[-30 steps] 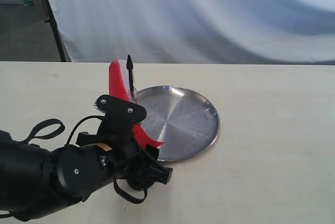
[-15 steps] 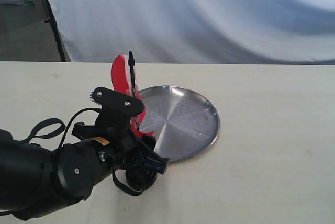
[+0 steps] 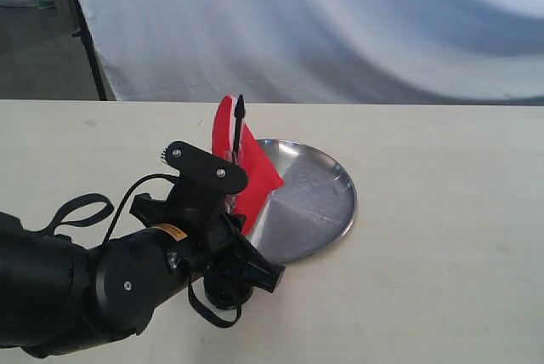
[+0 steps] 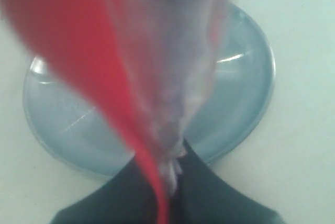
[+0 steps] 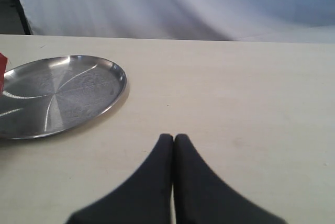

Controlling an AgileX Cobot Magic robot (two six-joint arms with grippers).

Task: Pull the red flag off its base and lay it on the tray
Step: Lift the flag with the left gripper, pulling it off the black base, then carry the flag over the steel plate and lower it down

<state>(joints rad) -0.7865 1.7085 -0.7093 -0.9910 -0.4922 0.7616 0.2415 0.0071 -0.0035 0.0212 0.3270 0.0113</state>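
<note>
The red flag (image 3: 255,173) stands nearly upright, its black pole's pointed tip (image 3: 239,105) uppermost, over the left edge of the steel tray (image 3: 314,202). My left gripper (image 4: 168,179) is shut on the flag's lower end, and the blurred red and white cloth (image 4: 104,67) fills the left wrist view in front of the tray (image 4: 259,103). In the exterior view the black left arm (image 3: 127,279) hides the fingertips. I cannot tell the base apart from the dark parts under the arm. My right gripper (image 5: 174,138) is shut and empty above bare table, to the right of the tray (image 5: 63,93).
A pale wooden table (image 3: 442,262) carries everything. A white cloth backdrop (image 3: 340,24) hangs behind its far edge. A black stand leg (image 3: 85,41) rises at the back left. A black strap loop (image 3: 81,211) lies beside the left arm.
The left gripper has shut on the flag and moved up slightly. The cloth has swung out towards the tray.
</note>
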